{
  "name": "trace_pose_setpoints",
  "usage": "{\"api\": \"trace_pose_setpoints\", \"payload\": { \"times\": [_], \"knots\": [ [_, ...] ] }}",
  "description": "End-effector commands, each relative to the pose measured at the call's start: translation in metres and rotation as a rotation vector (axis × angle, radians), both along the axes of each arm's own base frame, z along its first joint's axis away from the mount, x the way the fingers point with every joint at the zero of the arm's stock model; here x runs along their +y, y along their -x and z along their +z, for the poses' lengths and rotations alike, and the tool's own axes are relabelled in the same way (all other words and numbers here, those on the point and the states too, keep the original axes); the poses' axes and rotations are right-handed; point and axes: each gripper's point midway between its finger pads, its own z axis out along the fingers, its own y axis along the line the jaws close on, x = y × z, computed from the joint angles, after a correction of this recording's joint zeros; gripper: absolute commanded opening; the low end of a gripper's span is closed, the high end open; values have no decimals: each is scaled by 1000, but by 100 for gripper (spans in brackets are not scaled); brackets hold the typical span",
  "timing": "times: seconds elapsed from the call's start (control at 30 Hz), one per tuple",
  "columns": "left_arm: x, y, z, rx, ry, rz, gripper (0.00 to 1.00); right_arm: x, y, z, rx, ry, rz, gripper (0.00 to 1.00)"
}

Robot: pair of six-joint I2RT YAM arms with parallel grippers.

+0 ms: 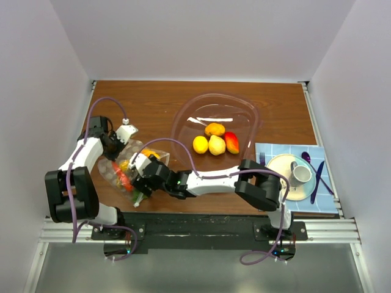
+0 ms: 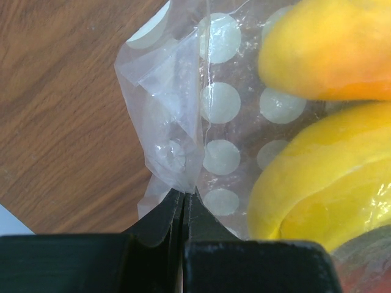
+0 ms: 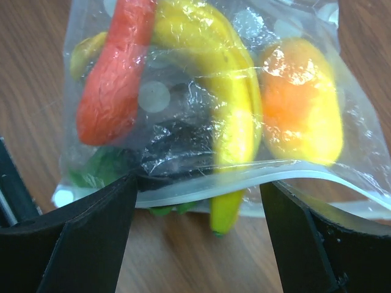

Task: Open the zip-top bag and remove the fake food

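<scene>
The zip-top bag (image 1: 127, 173) lies at the front left of the table, with a red piece, a yellow banana, an orange piece and green leaves inside. My left gripper (image 1: 120, 145) is shut on a crumpled edge of the polka-dot bag (image 2: 174, 122), next to yellow fake food (image 2: 324, 177). My right gripper (image 1: 144, 173) is open at the bag's other end. In the right wrist view the gripper (image 3: 198, 210) straddles the white zip strip (image 3: 244, 180), and the banana tip (image 3: 223, 213) pokes out under it. Several fake food pieces (image 1: 215, 141) lie in the bowl.
A large clear pinkish bowl (image 1: 183, 119) stands at the table's middle back. A blue mat (image 1: 269, 149) at the right holds a plate with a cup (image 1: 300, 173), a fork and purple cutlery. White walls close in the sides.
</scene>
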Motion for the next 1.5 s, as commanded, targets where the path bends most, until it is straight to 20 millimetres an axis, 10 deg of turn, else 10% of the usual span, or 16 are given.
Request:
{"api": "trace_pose_setpoints", "payload": {
  "times": [0.0, 0.57, 1.17, 1.47],
  "knots": [
    [-5, 1, -4, 4, 1, -46, 0, 13, -19, 8, -27, -42, -14, 84],
    [12, -13, -21, 0, -82, -40, 0, -44, 4, 17, 17, -31, 34, 83],
    [-12, -11, -15, 25, -28, -110, 0, 1, -55, 15, 1, -69, 20, 80],
    [-15, -11, -17, 32, -18, -117, 0, -1, -44, 6, 94, -95, 31, 30]
  ]
}}
